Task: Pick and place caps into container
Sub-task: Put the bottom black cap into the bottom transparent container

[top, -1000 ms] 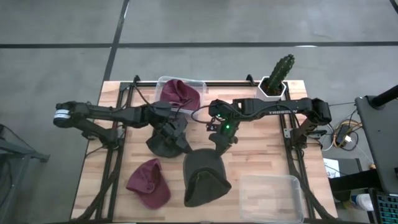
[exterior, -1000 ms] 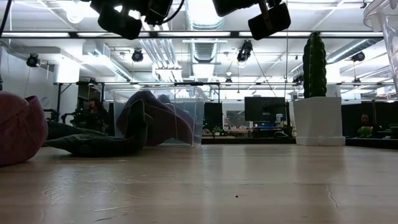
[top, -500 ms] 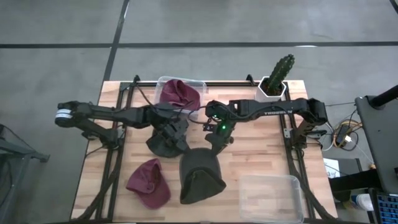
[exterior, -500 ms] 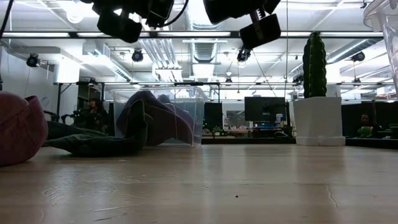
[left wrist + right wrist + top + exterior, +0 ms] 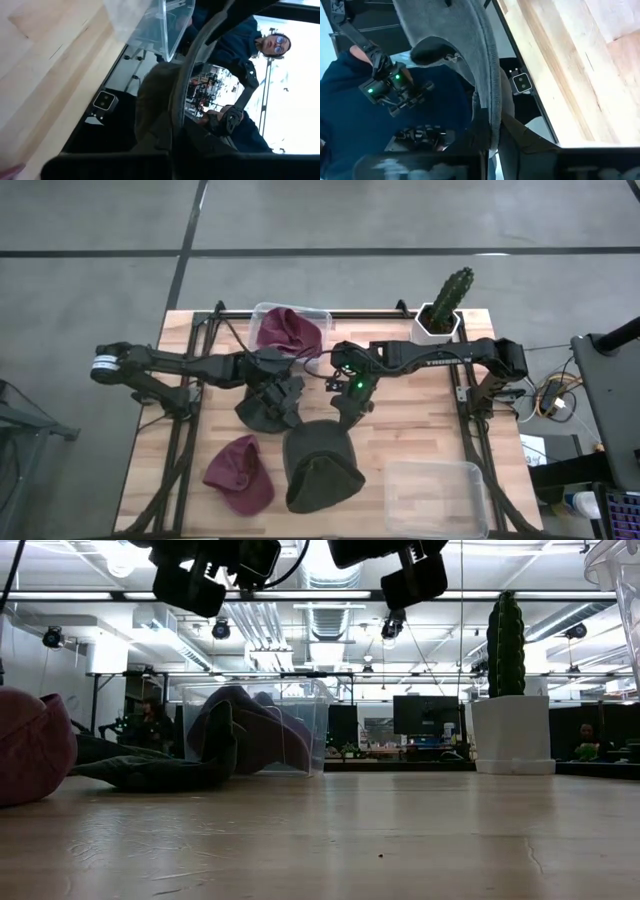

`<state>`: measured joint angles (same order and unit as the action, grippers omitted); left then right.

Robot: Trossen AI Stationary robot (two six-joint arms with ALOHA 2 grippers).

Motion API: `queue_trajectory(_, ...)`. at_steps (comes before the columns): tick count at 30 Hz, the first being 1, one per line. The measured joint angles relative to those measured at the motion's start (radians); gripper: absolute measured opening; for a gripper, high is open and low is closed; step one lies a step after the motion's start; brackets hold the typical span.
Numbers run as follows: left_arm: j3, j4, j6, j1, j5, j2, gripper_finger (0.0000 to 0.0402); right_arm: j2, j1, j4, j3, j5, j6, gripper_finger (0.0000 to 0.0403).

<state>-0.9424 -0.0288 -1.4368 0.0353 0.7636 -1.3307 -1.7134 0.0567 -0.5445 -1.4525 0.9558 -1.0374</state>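
My right gripper (image 5: 350,408) is shut on a dark olive cap (image 5: 320,468) that spreads toward the near edge below it. My left gripper (image 5: 283,392) is shut on the same olive cap (image 5: 262,412). In the low view a second olive cap (image 5: 150,772) lies on the table against the clear container (image 5: 300,700) at the far edge. A maroon cap (image 5: 290,330) sits inside that container. Another maroon cap (image 5: 240,473) lies on the table at the near left. My left gripper holds the same olive cap by the dark curved brim edge (image 5: 176,131) that runs in between the two fingers; the crown (image 5: 152,100) shows beside it. The fingers come from the far side, nearly level. The cap's body hangs above the table. My right gripper pinches the stitched brim edge (image 5: 491,122) of its olive cap between the two fingers, from the far side, nearer level than down. The cap hangs below the fingers toward the near edge. Its lower end does not touch the table.
A second clear container (image 5: 400,470) stands at the near right corner. A green cactus in a white pot (image 5: 443,305) stands at the far right. A person in dark blue (image 5: 235,45) shows beyond the table. Bare wood lies right of the grippers.
My left gripper has shut on the brim of the olive cap that my right gripper holds. My right gripper has gone a little toward the table's left edge, carrying its olive cap the same way and slightly nearer.
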Motion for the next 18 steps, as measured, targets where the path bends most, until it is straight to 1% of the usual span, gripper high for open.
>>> queue_trajectory(3,0.0,0.003,0.01,0.0,-0.012,0.01,0.0007,0.011,0.002,0.0,0.001,0.008,0.01,0.0025)
queue_trajectory(6,0.0,0.002,0.014,0.001,-0.036,0.04,0.0006,0.045,0.004,0.011,0.0,0.017,0.027,0.0051)
queue_trajectory(13,0.0,0.022,0.01,0.002,-0.099,0.133,0.0006,0.176,0.013,-0.003,0.0,0.041,0.02,0.0109)
queue_trajectory(18,0.0,0.021,-0.023,-0.023,-0.264,0.203,0.0005,0.287,0.043,-0.022,0.0,0.029,0.003,0.0129)
